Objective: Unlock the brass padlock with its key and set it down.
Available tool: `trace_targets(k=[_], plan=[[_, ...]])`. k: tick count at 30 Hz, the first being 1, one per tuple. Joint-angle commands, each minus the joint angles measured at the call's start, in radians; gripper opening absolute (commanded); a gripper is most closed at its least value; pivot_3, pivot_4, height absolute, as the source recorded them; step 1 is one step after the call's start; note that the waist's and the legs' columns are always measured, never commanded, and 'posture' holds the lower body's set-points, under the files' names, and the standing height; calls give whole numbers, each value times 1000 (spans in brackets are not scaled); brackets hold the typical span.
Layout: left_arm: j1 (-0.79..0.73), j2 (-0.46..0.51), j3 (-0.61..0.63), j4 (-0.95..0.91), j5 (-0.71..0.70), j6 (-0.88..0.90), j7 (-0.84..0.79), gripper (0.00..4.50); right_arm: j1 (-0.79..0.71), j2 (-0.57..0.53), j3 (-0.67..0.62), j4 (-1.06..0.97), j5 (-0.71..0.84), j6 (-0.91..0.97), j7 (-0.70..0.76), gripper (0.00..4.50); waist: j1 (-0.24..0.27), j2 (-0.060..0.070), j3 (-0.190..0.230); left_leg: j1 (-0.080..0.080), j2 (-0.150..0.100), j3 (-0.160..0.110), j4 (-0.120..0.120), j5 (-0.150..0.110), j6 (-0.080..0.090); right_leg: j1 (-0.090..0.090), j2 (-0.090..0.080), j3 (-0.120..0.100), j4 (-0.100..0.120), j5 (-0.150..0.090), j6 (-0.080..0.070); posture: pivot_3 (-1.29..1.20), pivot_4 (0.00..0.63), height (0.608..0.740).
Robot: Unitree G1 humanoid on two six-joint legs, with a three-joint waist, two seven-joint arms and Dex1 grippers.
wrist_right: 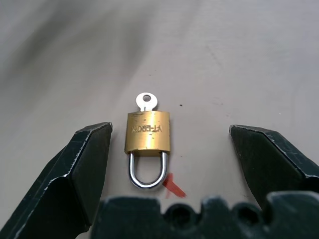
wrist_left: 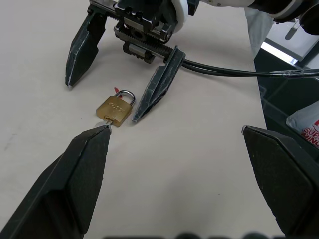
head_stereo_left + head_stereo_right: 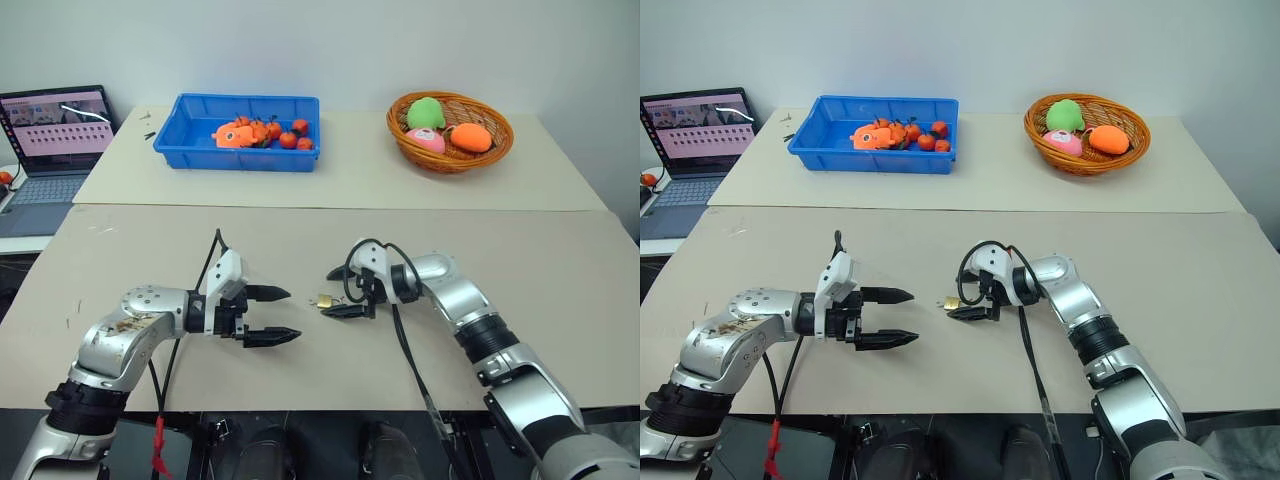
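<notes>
Brass padlock (image 1: 147,131) flat between right gripper (image 3: 337,292) open jaws.

- Left gripper (image 3: 275,315): lower left of centre in the left eye view, arm entering from the bottom left corner, fingers spread wide, pointing toward frame centre.
- Right gripper (image 3: 338,291): centre frame, arm entering from the bottom right corner, fingers parted, pointing left.

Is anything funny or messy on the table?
Nothing looks spilled or broken. The brass padlock lies flat on the table, shackle closed, with the key sticking out of its bottom. A tiny red scrap lies beside the shackle.
</notes>
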Motion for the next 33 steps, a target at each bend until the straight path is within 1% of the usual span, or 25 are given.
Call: trace_targets(k=[1, 14, 21, 24, 26, 27, 28, 30, 31, 32, 33], plan=[[-7, 13, 13, -22, 5, -21, -1, 4500, 41, 6, -7, -57, -10, -12, -8, 4427, 1, 0, 0, 0, 0, 0, 0, 0, 0, 0, 0, 0, 0, 0, 0, 0, 150, 692], [-31, -1, 0, -3, 10, -30, -9, 4500, 72, 8, -20, -84, -30, 7, -30, 4427, 0, 0, 0, 2, 0, 0, 0, 0, 0, 1, 0, 0, 0, 0, 0, 0, 150, 692], [-39, -7, 0, 4, 15, -30, -11, 4500, 82, 19, -29, -74, -12, 34, -30, 4427, 0, 0, 0, 3, 0, 0, 0, 0, 0, 3, 0, 0, 0, 0, 0, 0, 150, 692], [-46, -10, -1, 12, 18, -32, -13, 4500, 82, 25, -29, -62, -20, 33, -38, 3703, 0, 0, 0, 4, 0, 0, 0, 0, 0, 4, 0, 0, 0, 0, 0, 0, 150, 692], [-51, -12, -2, 18, 20, -33, -14, 4500, 83, 27, -28, -60, -25, 30, -43, 2943, 0, 0, 0, 4, 0, 0, 0, 0, 0, 4, 0, 0, 0, 0, 0, 0, 150, 692], [-53, -13, -2, 20, 20, -33, -14, 4500, 83, 28, -28, -60, -25, 30, -44, 2747, 0, 0, 0, 4, 0, 0, 0, 0, 0, 4, 0, 0, 0, 0, 0, 0, 150, 692], [-55, -14, -2, 23, 22, -34, -15, 4500, 83, 29, -29, -61, -25, 31, -45, 2298, 0, 0, 0, 4, 0, 0, 0, 0, 0, 4, 0, 0, 0, 0, 0, 0, 150, 692], [-57, -16, -1, 27, 27, -36, -17, 4500, 83, 29, -28, -62, -26, 29, -48, 1651, 0, 0, 0, 4, 0, 0, 0, 0, 0, 4, 0, 0, 0, 0, 0, 0, 150, 692], [-58, -16, 0, 28, 29, -36, -18, 4500, 84, 29, -28, -62, -28, 27, -50, 1249, 0, 0, 0, 4, 0, 0, 0, 0, 0, 4, 0, 0, 0, 0, 0, 0, 150, 692], [-59, -17, 0, 29, 30, -37, -18, 4500, 84, 28, -27, -61, -32, 24, -54, 959, 0, 0, 0, 4, 0, 0, 0, 0, 0, 4, 0, 0, 0, 0, 0, 0, 150, 692], [-59, -17, 1, 30, 31, -37, -17, 4500, 84, 28, -26, -60, -36, 21, -58, 911, 0, 0, 0, 4, 0, 0, 0, 0, 0, 4, 0, 0, 0, 0, 0, 0, 150, 692]])
